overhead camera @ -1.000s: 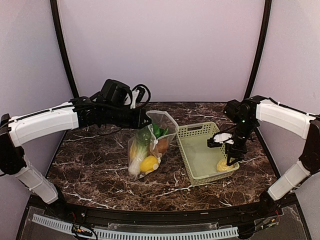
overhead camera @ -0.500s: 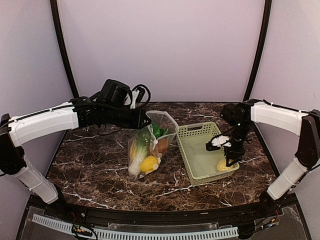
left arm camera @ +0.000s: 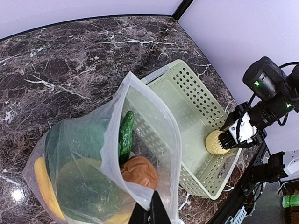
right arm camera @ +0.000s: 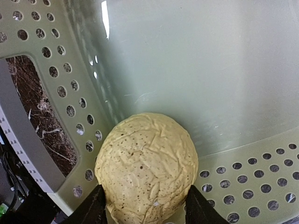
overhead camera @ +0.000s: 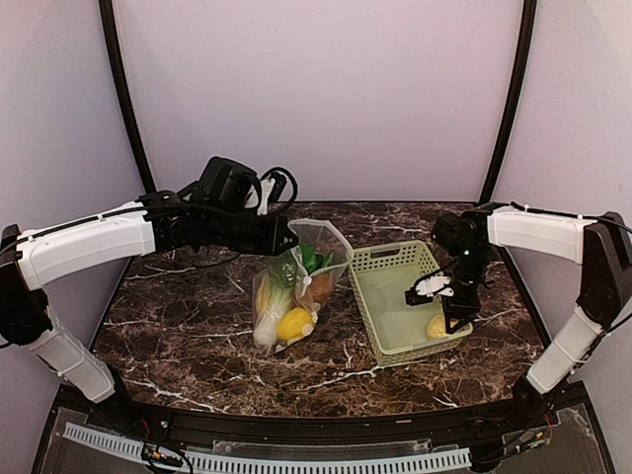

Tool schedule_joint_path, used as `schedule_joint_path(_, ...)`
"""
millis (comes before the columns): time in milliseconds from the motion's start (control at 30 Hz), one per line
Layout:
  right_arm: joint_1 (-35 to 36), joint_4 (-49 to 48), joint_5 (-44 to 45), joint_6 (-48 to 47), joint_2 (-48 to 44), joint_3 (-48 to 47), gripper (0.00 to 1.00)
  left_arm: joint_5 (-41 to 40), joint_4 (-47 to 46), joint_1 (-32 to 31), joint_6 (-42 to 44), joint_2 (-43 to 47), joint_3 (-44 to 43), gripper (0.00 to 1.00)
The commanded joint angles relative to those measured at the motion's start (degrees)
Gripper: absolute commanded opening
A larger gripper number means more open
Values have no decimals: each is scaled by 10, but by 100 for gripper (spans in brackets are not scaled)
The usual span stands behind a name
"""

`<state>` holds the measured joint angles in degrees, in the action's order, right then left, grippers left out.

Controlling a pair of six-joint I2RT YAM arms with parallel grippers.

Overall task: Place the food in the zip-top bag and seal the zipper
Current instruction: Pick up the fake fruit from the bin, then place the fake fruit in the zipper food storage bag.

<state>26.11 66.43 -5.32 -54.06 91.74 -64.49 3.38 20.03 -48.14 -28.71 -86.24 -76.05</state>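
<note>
The zip-top bag (overhead camera: 296,286) stands half upright on the table with its mouth open toward the basket. My left gripper (overhead camera: 286,237) is shut on the bag's mouth edge (left arm camera: 140,198) and holds it up. Inside the bag are a yellow lemon (overhead camera: 294,323), a green piece (left arm camera: 125,135), a brown one (left arm camera: 139,173) and the leek (overhead camera: 269,316). My right gripper (overhead camera: 449,321) is down in the near right corner of the green basket (overhead camera: 395,259). Its fingers (right arm camera: 91,207) press both sides of the pale bumpy food (right arm camera: 147,168), which rests on the basket floor.
The basket's perforated walls (right arm camera: 28,116) stand close to the right of and in front of the pale food. Black cables (overhead camera: 281,183) lie at the front edge near the left arm's base. Dark marble table (overhead camera: 178,336) lies around the bag and basket.
My right arm has swung slightly left and lowered, bringing its gripper down around the pale bumpy food in the basket corner. The left arm and bag have not moved.
</note>
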Motion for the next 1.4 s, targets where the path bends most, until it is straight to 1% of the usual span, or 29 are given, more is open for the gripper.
schedule_joint_path(0,-2,-1,-7,2,8,-16,46,-6,13,2,2,10,-16,1)
schedule_joint_path(33,-2,4,-9,3,8,-24,44,-7,14,2,2,10,-16,1)
schedule_joint_path(167,-2,32,-38,8,6,-77,42,-2,11,2,0,8,-16,1)
schedule_joint_path(467,-2,97,-154,40,44,-245,41,42,-9,2,2,-4,-26,1)
schedule_joint_path(567,-2,128,-243,68,84,-341,41,57,-10,3,6,-5,-32,1)
schedule_joint_path(667,2,159,-328,109,137,-464,42,71,-3,2,17,-11,-39,1)
schedule_joint_path(733,15,160,-347,117,161,-511,43,75,9,2,23,-13,-49,1)
schedule_joint_path(833,47,134,-321,119,177,-527,43,82,18,2,26,-13,-58,1)
schedule_joint_path(1033,98,107,-320,131,199,-546,44,94,26,2,26,-6,-58,1)
schedule_joint_path(1233,137,89,-310,144,232,-563,43,114,2,-5,25,-9,-49,1)
schedule_joint_path(1367,165,77,-324,152,258,-564,43,114,-6,-15,30,-15,-54,1)
